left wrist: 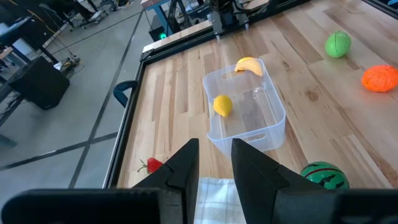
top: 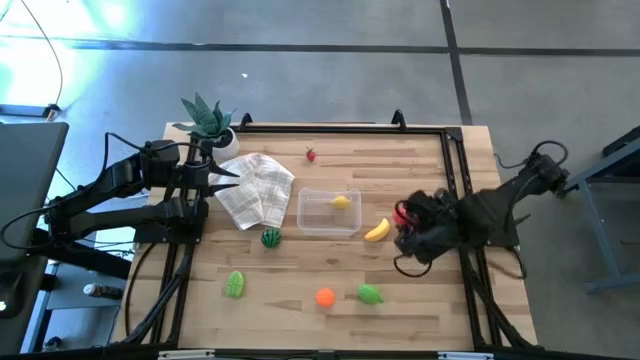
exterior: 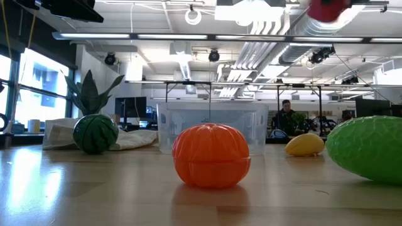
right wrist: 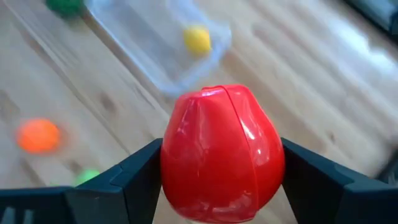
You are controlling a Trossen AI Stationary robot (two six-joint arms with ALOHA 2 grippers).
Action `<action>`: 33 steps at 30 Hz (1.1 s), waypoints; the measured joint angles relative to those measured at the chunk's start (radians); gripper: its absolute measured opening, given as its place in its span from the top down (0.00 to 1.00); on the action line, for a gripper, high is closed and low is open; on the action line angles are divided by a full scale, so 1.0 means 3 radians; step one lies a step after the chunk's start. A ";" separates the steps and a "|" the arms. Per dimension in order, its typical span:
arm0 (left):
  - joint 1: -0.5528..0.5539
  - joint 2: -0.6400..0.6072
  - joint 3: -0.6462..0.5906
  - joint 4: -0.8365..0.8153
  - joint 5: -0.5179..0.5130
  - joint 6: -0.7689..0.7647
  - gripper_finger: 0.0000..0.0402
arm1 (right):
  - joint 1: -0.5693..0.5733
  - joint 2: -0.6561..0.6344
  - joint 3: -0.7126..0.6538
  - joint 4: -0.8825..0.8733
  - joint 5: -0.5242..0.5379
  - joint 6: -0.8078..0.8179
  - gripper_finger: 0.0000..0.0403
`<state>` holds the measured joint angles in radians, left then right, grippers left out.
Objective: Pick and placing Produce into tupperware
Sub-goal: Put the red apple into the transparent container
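My right gripper (right wrist: 221, 163) is shut on a red toy fruit (right wrist: 221, 149), high over the table's right half, right of the tupperware (top: 329, 212). This fruit also shows at the top of the low view as the red toy fruit (exterior: 326, 7). The clear tupperware rests on its base and holds a lemon (top: 341, 202). A banana (top: 377, 231) lies against its right side. My left gripper (left wrist: 214, 163) hovers over a checked cloth (top: 255, 190) at the left, slightly open with nothing between its fingers. My right gripper pinches the red fruit by two opposite sides (right wrist: 173, 163) between its two fingers (right wrist: 134, 171). The fingers slant down from the table's right side. The fruit is lifted well clear of the table, its seam facing the wrist camera.
A watermelon (top: 271, 238), a green fruit (top: 235, 284), an orange (top: 325, 297) and another green fruit (top: 370, 294) lie on the near half of the table. A strawberry (top: 311, 154) and a potted plant (top: 208, 120) are at the far side.
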<state>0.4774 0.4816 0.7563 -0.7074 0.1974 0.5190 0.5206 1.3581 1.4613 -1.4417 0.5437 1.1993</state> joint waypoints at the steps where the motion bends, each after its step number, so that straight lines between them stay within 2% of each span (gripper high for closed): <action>1: 0.0000 0.0001 0.0000 0.0000 0.0000 0.0001 0.79 | -0.0051 0.0006 0.0106 0.0039 0.0060 -0.0109 0.35; 4: 0.0000 0.0001 0.0000 0.0000 0.0000 0.0000 0.79 | -0.0222 0.0008 0.0334 0.0233 0.0183 -0.0517 0.35; 9: 0.0000 0.0000 -0.0001 0.0000 0.0000 0.0000 0.79 | -0.0630 0.0011 0.0497 0.0682 0.0144 -0.1225 0.35; 15: 0.0001 0.0001 0.0000 0.0000 0.0000 0.0000 0.79 | -0.1241 0.0111 0.0474 0.1320 -0.0371 -0.1898 0.35; 22: 0.0000 0.0001 -0.0001 0.0000 0.0000 0.0001 0.79 | -0.1810 0.0669 0.0474 0.1729 -0.1060 -0.2404 0.35; 26: 0.0000 0.0001 0.0000 0.0000 0.0000 0.0000 0.79 | -0.1968 0.1063 0.0474 0.1718 -0.1365 -0.2586 0.35; 33: 0.0000 0.0001 0.0000 0.0000 0.0000 0.0000 0.79 | -0.1997 0.1593 0.0474 0.1592 -0.1584 -0.2803 0.35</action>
<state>0.4775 0.4820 0.7563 -0.7074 0.1974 0.5190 -0.0784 1.8360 1.6035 -0.9641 0.0686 0.3585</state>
